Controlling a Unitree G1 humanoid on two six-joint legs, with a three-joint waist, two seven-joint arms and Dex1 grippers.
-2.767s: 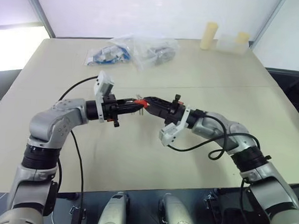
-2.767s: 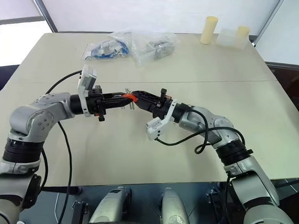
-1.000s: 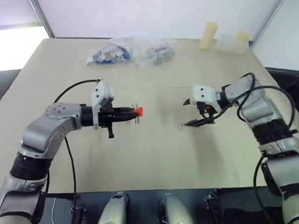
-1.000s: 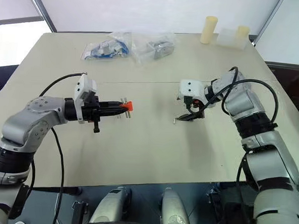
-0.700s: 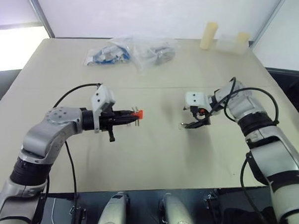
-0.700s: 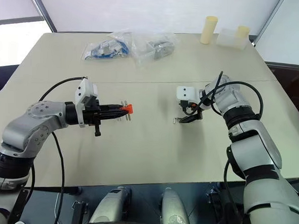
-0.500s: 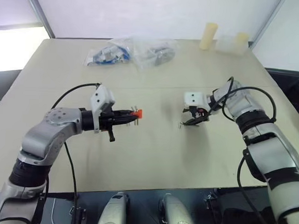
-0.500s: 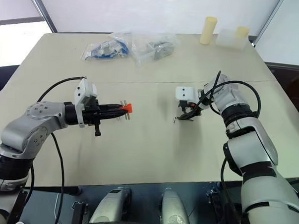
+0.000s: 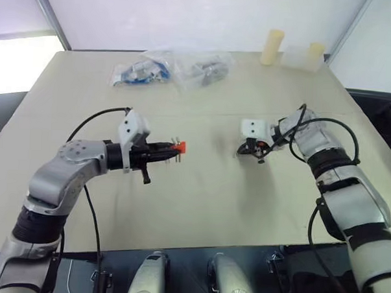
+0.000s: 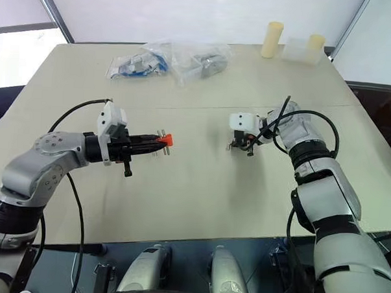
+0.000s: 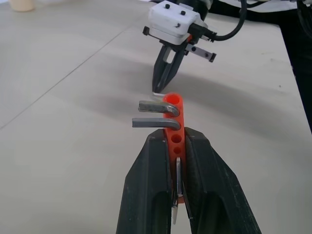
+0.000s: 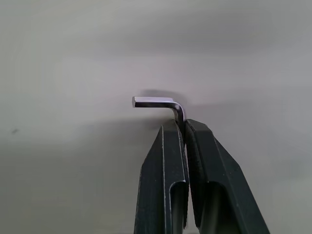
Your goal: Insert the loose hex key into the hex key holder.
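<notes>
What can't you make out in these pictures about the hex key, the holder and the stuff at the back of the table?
- Loose hex key: its long leg is hidden between the right gripper fingers in the right wrist view; too small to see in the head views.
- Hex key holder: its lower end is covered by the left gripper in the left wrist view.
- Clear bags: contents too small to identify in the head views.

Both arms extended over the table.
Left gripper [image 9: 171,149] clamped, near level; right gripper [image 12: 184,127] pinched tight, angled downward.
</notes>
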